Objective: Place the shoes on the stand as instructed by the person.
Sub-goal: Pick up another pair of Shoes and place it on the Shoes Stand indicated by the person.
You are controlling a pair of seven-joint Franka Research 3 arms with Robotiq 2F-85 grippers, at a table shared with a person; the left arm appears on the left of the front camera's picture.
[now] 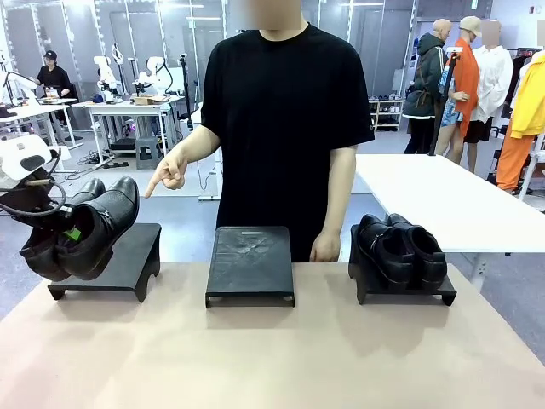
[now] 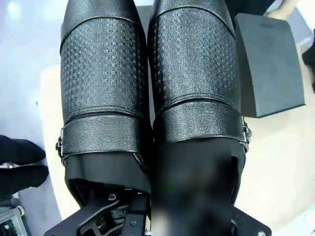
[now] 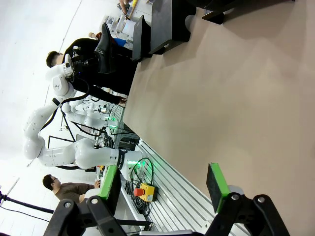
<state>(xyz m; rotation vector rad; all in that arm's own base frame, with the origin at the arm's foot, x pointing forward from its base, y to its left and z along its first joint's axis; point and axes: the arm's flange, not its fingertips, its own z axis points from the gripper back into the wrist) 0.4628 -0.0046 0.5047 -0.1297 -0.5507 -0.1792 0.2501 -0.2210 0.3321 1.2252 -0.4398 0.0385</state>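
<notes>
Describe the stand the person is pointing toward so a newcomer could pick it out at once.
On the tan table stand three black stands in a row. The stand on the robot's left lies below the person's pointing hand. Unlike the bare middle stand and the stand bearing a shoe pair, it has the left hand holding the other shoes at its edge.

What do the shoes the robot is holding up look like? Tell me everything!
The held pair of shoes is shiny black leather, pressed side by side. Up close, each has a smooth rounded toe, a band stamped with tiny squares, and a strap with a small metal buckle. The left tool grips them at the open heel end, a green pad showing. They hang tilted, toes raised toward the person, above the left black stand; whether they touch it is unclear.
</notes>
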